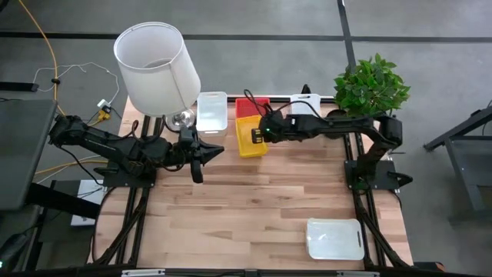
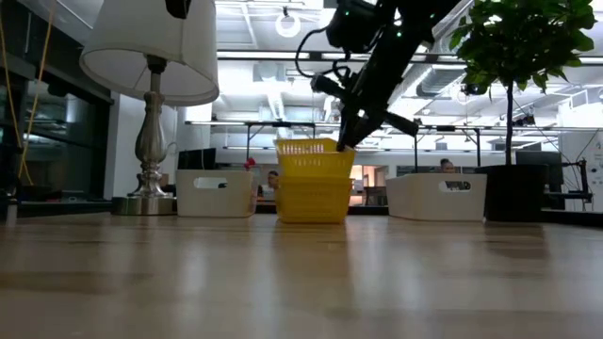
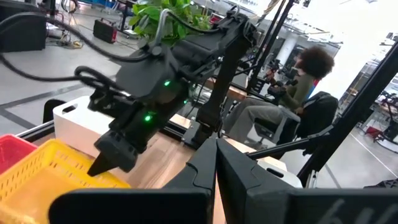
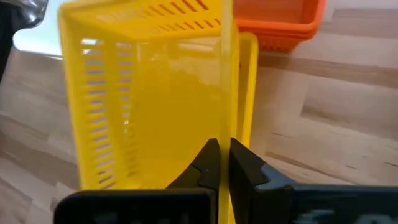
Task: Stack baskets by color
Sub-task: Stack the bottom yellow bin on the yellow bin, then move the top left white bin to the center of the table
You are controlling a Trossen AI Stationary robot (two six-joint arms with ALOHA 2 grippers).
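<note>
My right gripper (image 4: 219, 163) pinches shut on the rim of the slotted yellow plastic basket (image 4: 149, 93), nested in another yellow one, with the red basket (image 4: 280, 22) just beyond; my left gripper (image 1: 198, 158) hangs closed, empty

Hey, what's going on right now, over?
Right gripper shut on top yellow basket's rim, over yellow stack. Left gripper shut, empty, waiting by lamp. Nothing in the way.

My right pincer (image 4: 219, 163) pinched the rim of the top yellow basket (image 1: 250, 132), nested in another at the counter's far edge. Red baskets (image 1: 252, 105) sat behind; white baskets (image 1: 212, 111) flanked them; one white basket (image 1: 334, 238) lay apart, nearer.
</note>
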